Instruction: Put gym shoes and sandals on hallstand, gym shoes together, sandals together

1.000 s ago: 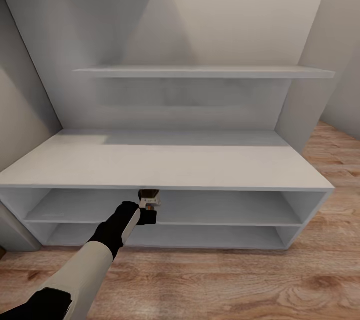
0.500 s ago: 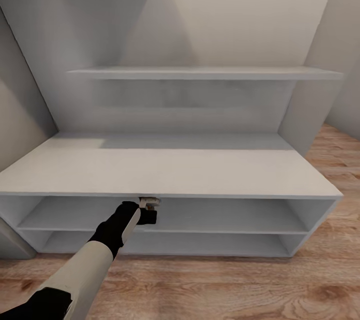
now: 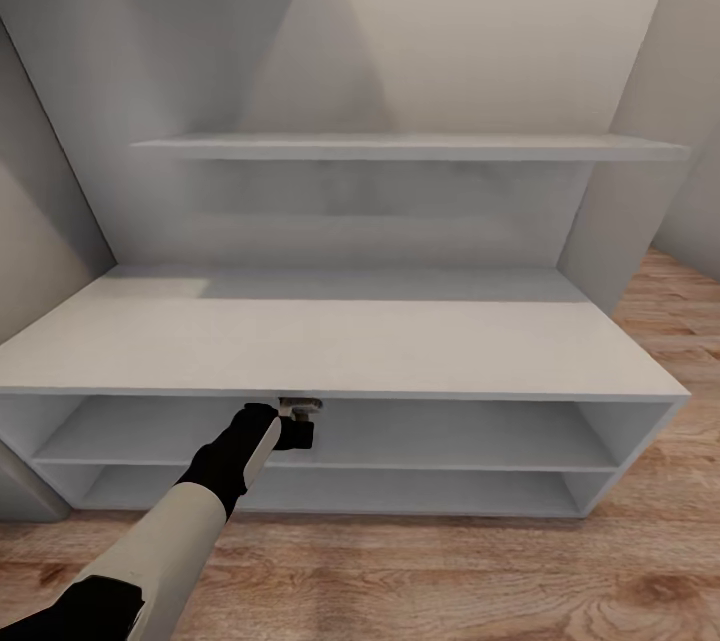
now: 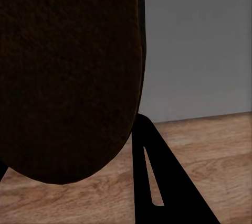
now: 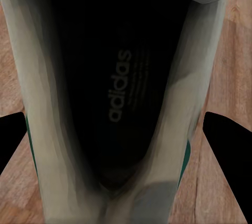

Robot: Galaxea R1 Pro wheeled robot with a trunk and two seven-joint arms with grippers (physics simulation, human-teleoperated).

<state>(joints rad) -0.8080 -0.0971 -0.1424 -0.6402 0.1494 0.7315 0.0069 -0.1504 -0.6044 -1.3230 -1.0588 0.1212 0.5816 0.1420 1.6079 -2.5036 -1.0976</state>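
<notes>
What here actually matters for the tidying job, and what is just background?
Part of the job:
- sandal, dark brown
- gym shoe, white with a dark inside
- hallstand, where the shoes go
- corridor floor, to be left shoe-free

Just background:
- wall behind the hallstand

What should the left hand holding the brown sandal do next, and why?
Probably ease the left hand deeper into the hallstand's upper open row before letting go: the hand sits at the row's front edge, with the sandal close against it.
</notes>
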